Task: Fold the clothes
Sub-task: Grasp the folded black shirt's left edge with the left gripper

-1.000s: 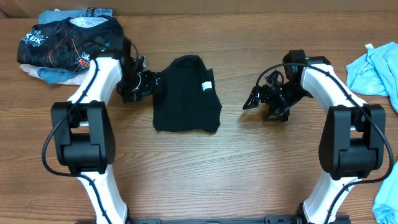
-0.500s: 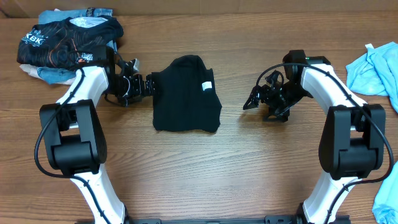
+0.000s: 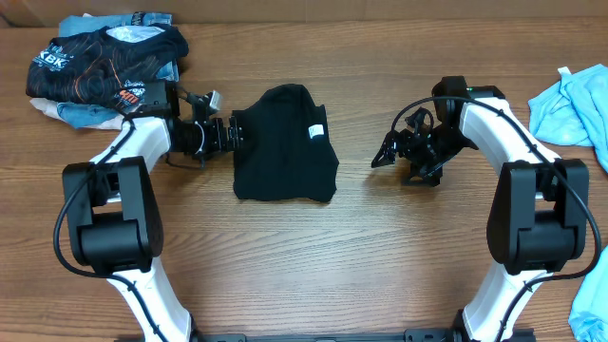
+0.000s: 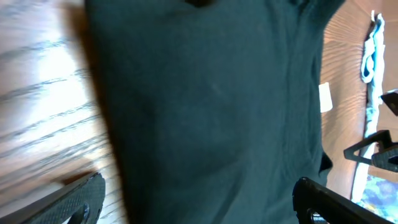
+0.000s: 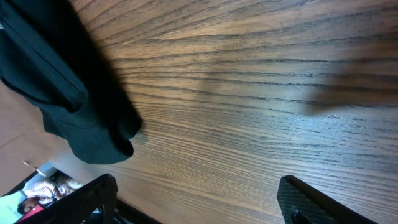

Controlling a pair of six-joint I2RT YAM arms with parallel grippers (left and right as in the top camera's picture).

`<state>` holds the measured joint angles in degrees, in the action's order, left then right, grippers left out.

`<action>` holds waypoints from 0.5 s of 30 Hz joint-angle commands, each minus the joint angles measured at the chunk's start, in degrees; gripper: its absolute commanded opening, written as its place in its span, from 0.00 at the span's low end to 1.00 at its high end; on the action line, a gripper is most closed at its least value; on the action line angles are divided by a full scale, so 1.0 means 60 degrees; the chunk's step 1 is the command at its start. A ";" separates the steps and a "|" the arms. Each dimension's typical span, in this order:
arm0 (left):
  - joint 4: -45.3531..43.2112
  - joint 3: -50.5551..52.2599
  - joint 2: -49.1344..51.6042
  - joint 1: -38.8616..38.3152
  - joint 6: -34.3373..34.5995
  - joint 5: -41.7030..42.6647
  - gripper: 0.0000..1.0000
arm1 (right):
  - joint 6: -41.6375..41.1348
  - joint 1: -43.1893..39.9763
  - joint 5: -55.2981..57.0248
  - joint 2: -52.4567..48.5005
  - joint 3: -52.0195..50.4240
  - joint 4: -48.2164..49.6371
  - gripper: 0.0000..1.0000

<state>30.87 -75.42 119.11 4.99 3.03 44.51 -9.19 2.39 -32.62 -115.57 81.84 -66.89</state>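
Surface: brown wood-grain table (image 3: 313, 266), matte finish, grain running left-right in the overhead view. Past its far edge there is a pale beige strip (image 3: 380, 8); can't tell if that's wall or floor.

Counts, near to far, everything placed off the T-shirt (image 3: 285, 147):
- 2 arms, white shells with black joints: left arm (image 3: 123, 190) and right arm (image 3: 532, 190). One stands on each side of the T-shirt, with the bases nearer than it.
- 1 light blue cloth (image 3: 594, 304), well right of the T-shirt and nearer, cut off by the frame corner.
- 1 T-shirt, plain black, mid-table. It lies flat in a compact bundle with a straight near edge and a rounded far end.
- 1 white tag (image 3: 314, 131), showing on the T-shirt's right part.
- 2 claws:
  - The left claw (image 3: 234, 135) is at the T-shirt's left edge, spread wide and pinching nothing. In the left wrist view, black fabric fills the space between its fingers (image 4: 81, 193).
  - The right claw (image 3: 383, 155) is right of the T-shirt with a clear gap to it. It is spread over plain wood and holds nothing. The right wrist view catches only the T-shirt's edge.
- 1 second light blue cloth (image 3: 570, 104), well right of the T-shirt and slightly farther.
- 1 black shirt with orange-and-white print (image 3: 104, 62), far-left of the T-shirt, heaped on blue fabric (image 3: 81, 114). Can't tell how many pieces are underneath.
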 commanded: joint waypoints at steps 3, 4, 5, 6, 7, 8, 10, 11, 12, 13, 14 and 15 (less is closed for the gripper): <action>-0.0138 0.0499 0.0259 -0.0539 0.0357 -0.0382 1.00 | 0.0040 0.0036 -0.0095 0.0277 0.0175 0.0029 0.86; -0.0178 0.0499 0.0259 -0.0623 0.0401 -0.0382 1.00 | 0.0040 0.0036 -0.0095 0.0277 0.0175 0.0029 0.86; -0.0233 0.0499 0.0259 -0.0707 0.0463 -0.0390 1.00 | 0.0040 0.0036 -0.0095 0.0277 0.0175 0.0029 0.86; -0.0317 0.0499 0.0259 -0.0798 0.0579 -0.0423 1.00 | 0.0040 0.0036 -0.0095 0.0277 0.0175 0.0029 0.86; -0.0408 0.0503 0.0262 -0.0878 0.0663 -0.0433 1.00 | 0.0040 0.0036 -0.0095 0.0277 0.0175 0.0025 0.86; -0.0499 0.0503 0.0295 -0.0969 0.0765 -0.0437 1.00 | 0.0040 0.0036 -0.0095 0.0277 0.0175 0.0022 0.86; -0.0667 0.0503 0.0397 -0.1126 0.0951 -0.0448 1.00 | 0.0040 0.0036 -0.0095 0.0277 0.0175 0.0015 0.86; -0.0710 0.0503 0.0459 -0.1169 0.1020 -0.0470 0.98 | 0.0040 0.0036 -0.0095 0.0277 0.0175 -0.0004 0.86; -0.0761 0.0503 0.0550 -0.1206 0.1071 -0.0528 0.92 | 0.0044 0.0036 -0.0095 0.0277 0.0175 -0.0026 0.86; -0.0787 0.0503 0.0634 -0.1213 0.1082 -0.0539 0.85 | 0.0044 0.0036 -0.0091 0.0277 0.0175 -0.0055 0.86; -0.0809 0.0503 0.0721 -0.1213 0.1100 -0.0597 0.80 | 0.0044 0.0036 -0.0091 0.0277 0.0175 -0.0076 0.86; -0.0816 0.0503 0.0809 -0.1213 0.1290 -0.0816 0.72 | 0.0044 0.0036 -0.0091 0.0277 0.0175 -0.0084 0.86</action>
<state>25.50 -74.37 119.79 -1.67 7.90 44.03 -9.21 2.39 -32.64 -115.57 81.84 -67.22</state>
